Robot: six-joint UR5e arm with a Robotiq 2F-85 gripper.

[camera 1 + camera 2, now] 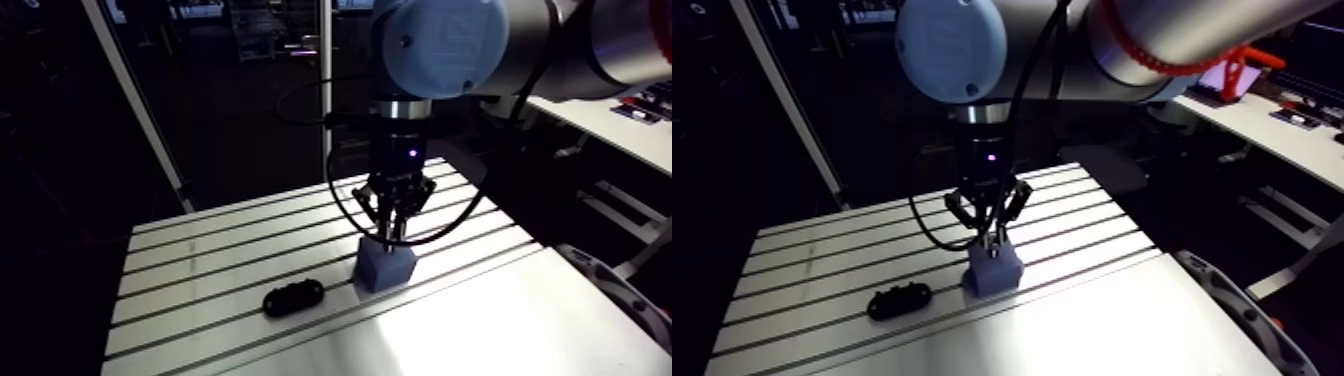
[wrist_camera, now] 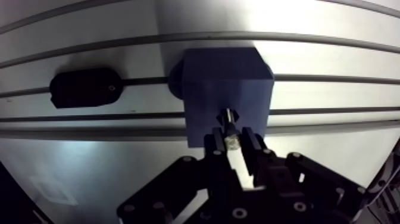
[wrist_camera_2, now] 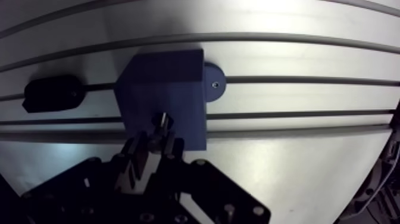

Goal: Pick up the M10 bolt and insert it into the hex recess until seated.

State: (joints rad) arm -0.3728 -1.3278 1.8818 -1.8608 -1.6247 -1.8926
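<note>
– Right, where is the bolt sitting, and what are the jaws doing?

– You are holding it already. The black two-fingered gripper (image 2: pixel 232 142) is clamping narrowly on the short, silvery steel M10 bolt (image 2: pixel 228 119), pinching it by one end. The free end is sticking out past the fingertips, toward the matte blue, square-edged block (image 2: pixel 226 83), plastic by the look of it.

– And the hex recess?

– It is showing only as a small dark spot (image 2: pixel 228 112) in the block's top face, right where the bolt's free end is pointing. I cannot tell whether the end is entering it or only hovering at its mouth, nor which end of the bolt is leading.

– So what is the coming move turning on?

– On the bolt's long axis. It is running in line with the gripper's own axis, straight down at the block's top face. In the arm view the gripper is hanging upright, directly above the block. To my eye you are facing a plain push along that axis, not a sideways reach. Any tilt would probably be jamming the bolt at the rim.

– Is anything crowding the block?

– No. A black, rounded oblong object (image 2: pixel 86 87) is lying on the slotted aluminium table (image 2: pixel 333 59), well to one side of the block. A round blue foot (image 3: pixel 214 83) is peeking out at the block's base.
</note>
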